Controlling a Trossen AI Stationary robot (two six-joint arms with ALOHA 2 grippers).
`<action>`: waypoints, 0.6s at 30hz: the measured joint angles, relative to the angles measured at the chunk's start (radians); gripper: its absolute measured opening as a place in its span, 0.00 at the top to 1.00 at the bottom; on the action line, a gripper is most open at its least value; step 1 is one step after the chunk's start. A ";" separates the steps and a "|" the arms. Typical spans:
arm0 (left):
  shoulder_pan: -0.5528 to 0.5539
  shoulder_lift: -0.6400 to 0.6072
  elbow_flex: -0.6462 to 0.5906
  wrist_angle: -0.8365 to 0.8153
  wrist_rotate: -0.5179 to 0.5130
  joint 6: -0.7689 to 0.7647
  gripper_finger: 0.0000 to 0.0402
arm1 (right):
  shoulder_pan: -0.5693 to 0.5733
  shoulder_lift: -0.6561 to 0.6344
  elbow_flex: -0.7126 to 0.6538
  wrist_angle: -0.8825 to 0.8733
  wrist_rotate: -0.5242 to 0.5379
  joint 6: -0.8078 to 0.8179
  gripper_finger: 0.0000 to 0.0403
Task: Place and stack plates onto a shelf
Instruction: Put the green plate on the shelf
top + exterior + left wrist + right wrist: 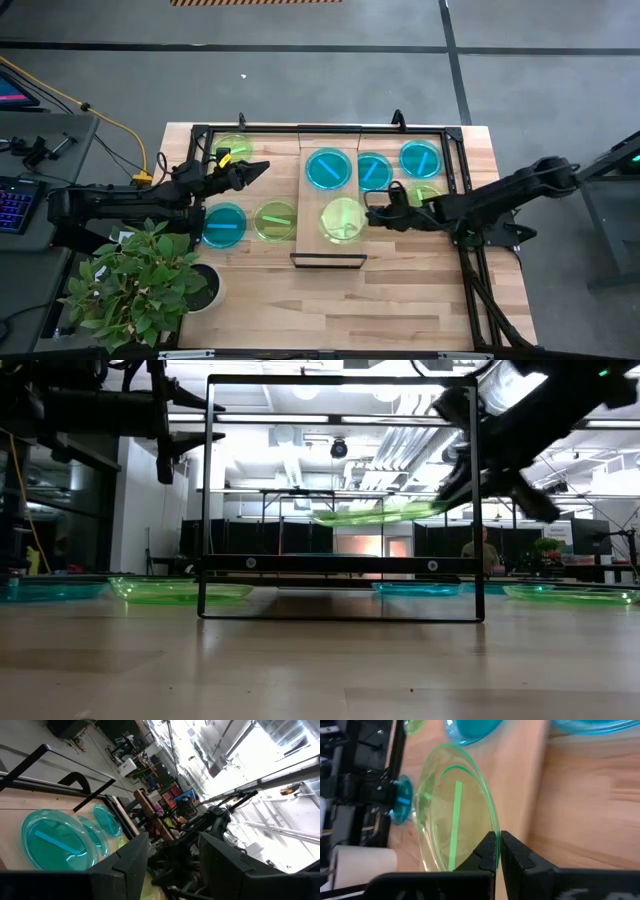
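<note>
While the right gripper (372,212) pinches the rim of a lime-green plate (342,219), we see that plate held in the air above the near half of the shelf (328,255), tilted slightly in the low view. Its fingers (492,851) are pressed together on the plate's edge. On the shelf's far half lies a cyan plate (328,169). Just beyond the shelf on the right we find two more cyan plates (374,171) and (420,158). To the left of the shelf a green plate (275,220) and a cyan plate (224,225) rest on the table (400,300), with another green plate (232,150) farther back. We see the left gripper (258,168) raised over that side, its fingers apart and empty. A potted plant (140,285) stands at the table's near left corner.
</note>
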 joint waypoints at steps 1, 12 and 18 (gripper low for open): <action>0.000 0.000 0.000 0.000 0.000 0.000 0.59 | -0.006 0.025 0.000 0.044 -0.011 -0.014 1.00; 0.000 0.000 0.000 0.039 -0.015 -0.001 0.59 | -0.037 0.207 0.000 0.282 -0.143 -0.046 1.00; 0.000 0.000 0.000 0.039 -0.018 -0.001 0.59 | -0.038 0.223 0.000 0.318 -0.125 -0.048 1.00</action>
